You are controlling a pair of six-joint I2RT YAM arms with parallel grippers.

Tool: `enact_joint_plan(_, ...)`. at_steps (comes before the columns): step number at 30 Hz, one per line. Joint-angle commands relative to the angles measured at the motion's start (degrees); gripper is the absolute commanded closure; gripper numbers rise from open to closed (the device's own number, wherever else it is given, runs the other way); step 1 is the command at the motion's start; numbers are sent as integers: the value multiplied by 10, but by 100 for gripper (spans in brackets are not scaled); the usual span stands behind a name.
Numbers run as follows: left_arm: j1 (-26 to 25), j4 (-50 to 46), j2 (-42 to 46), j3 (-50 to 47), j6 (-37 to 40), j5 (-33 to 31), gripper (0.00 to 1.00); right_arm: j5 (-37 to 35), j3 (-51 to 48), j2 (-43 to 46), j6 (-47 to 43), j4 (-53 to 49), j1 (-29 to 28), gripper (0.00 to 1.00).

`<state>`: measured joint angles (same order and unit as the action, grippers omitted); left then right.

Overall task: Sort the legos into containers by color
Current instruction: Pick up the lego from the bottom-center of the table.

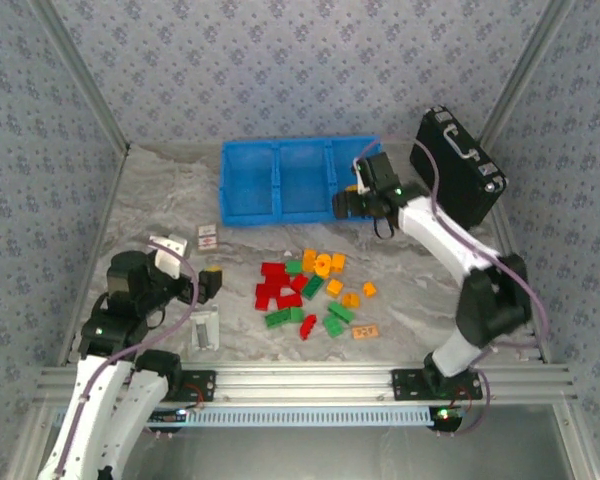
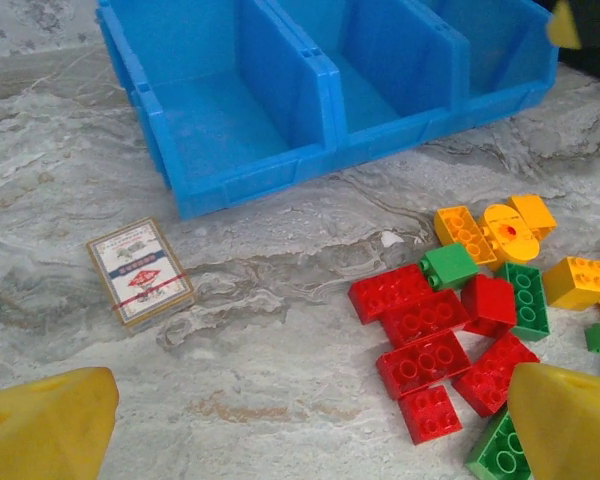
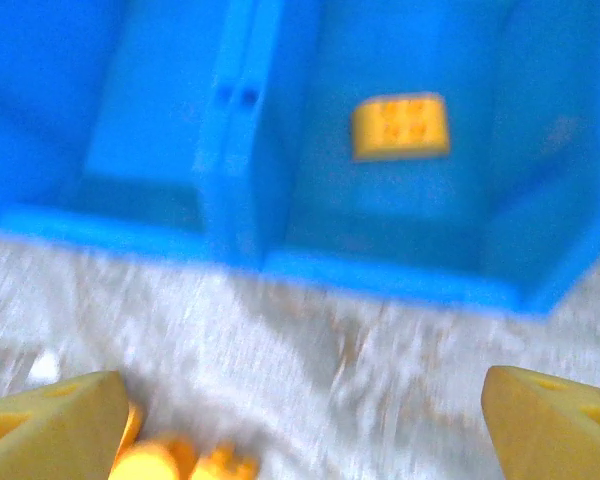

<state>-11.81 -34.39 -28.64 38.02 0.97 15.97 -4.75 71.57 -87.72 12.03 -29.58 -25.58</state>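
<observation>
Red, green and orange-yellow legos (image 1: 310, 290) lie in a loose pile on the marble table. Behind them stands the blue tray (image 1: 280, 215) with its three containers. My right gripper (image 1: 352, 206) hovers open over the front wall of the tray (image 3: 380, 280), its jaws wide apart and nothing between them (image 3: 305, 430). One orange-yellow brick (image 3: 400, 127) lies in the right-hand compartment. My left gripper (image 1: 212, 283) stands open and empty left of the pile (image 2: 315, 430), with red bricks (image 2: 430, 340) just right of it. The tray's left compartment (image 2: 215, 130) holds nothing.
A black hard case (image 1: 460, 165) leans at the back right, close to my right arm. A card deck (image 2: 140, 272) lies in front of the tray's left end. A grey-white bracket (image 1: 204, 328) and a pale-orange tag (image 1: 365, 331) lie near the front edge.
</observation>
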Motion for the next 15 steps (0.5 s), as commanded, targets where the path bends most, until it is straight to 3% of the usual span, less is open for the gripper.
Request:
enact_joint_plan(1,-6,41,-18,-1,-5,29,0,-23,-116,78,39,-21,-5,11)
enact_joint_plan(7,-25,76,-50,-5,-19,39,0,-20,-257,182,106,-11,-42,15)
enact_joint_plan(15,-35,82,-66,7,-19,30,0,-34,-338,193,147,26,-60,24)
